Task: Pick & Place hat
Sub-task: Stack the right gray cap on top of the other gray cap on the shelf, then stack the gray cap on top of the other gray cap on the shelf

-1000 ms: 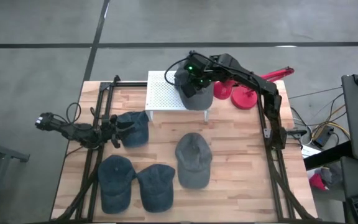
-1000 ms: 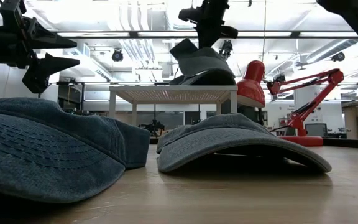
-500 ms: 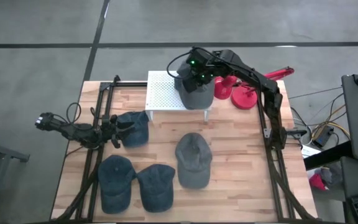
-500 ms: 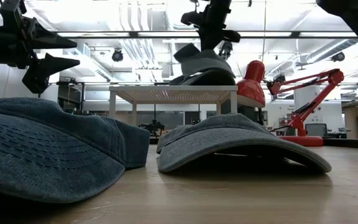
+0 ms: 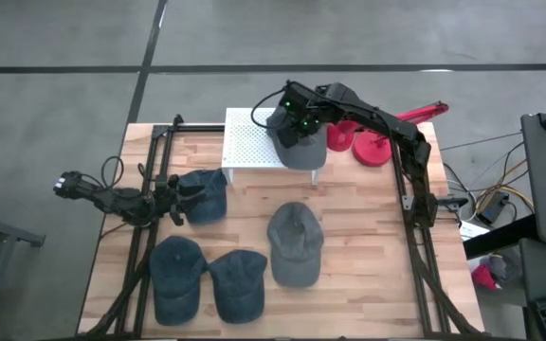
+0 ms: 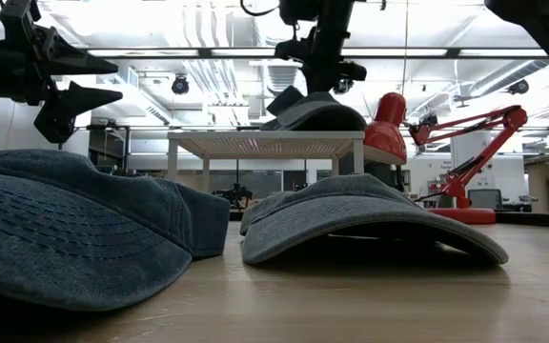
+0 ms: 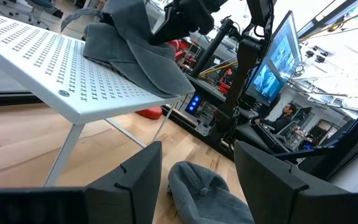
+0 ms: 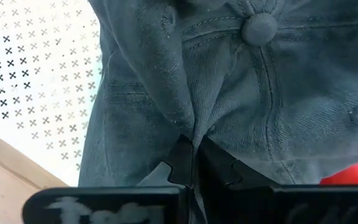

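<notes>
Wooden slats made up the worktop (image 5: 358,237), and the white perforated stand (image 5: 250,140) at its back edge was the spot to watch. On that stand's lamp-side end sat the grey hat (image 5: 300,144), and the right tool (image 5: 292,125) was right above it, fingers pressed together on a fold of the crown, pinching cloth just beside the top button. Risk, as I judged it: the hat overhung the stand's edge, so a release there could let it slide off toward the red lamp (image 5: 373,144); a lift with cloth snagged could drag it off too. Close by the stand's front left corner, the left tool (image 5: 173,200) waited with fingers spread over a blue hat (image 5: 207,194).
</notes>
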You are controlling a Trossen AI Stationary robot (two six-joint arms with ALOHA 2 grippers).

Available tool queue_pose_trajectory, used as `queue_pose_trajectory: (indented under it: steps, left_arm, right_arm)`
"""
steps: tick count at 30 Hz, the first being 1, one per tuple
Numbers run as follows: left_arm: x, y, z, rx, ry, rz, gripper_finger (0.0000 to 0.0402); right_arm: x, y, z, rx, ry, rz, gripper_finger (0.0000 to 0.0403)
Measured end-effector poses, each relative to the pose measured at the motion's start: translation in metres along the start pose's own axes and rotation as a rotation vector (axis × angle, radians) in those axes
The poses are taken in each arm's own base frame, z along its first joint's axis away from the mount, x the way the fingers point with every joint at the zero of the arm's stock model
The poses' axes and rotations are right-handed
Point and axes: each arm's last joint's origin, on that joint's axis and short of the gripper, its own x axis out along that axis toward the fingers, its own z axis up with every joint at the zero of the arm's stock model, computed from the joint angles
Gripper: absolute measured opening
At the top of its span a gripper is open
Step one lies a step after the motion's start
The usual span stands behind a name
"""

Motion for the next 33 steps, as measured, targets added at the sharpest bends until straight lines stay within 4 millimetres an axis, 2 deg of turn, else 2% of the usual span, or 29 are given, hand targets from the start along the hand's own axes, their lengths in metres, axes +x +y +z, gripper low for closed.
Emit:
queue_pose_trajectory:
  steps: [8,25,33]
  left_arm:
    - [0.0,0.0,0.0,0.0,0.0,0.0,0.0204]
    - [0.0,0.0,0.0,0.0,0.0,0.0,0.0204]
    - [0.0,0.0,0.0,0.0,0.0,0.0,0.0204]
  right_arm:
    - [0.001,0.001,0.001,-0.01,-0.006,0.007,0.0029]
    - [0.001,0.0,0.0,-0.008,0.011,0.022,0.0142]
    - [-0.024,-0.003,0.002,0.0,-0.05,0.062,0.0165]
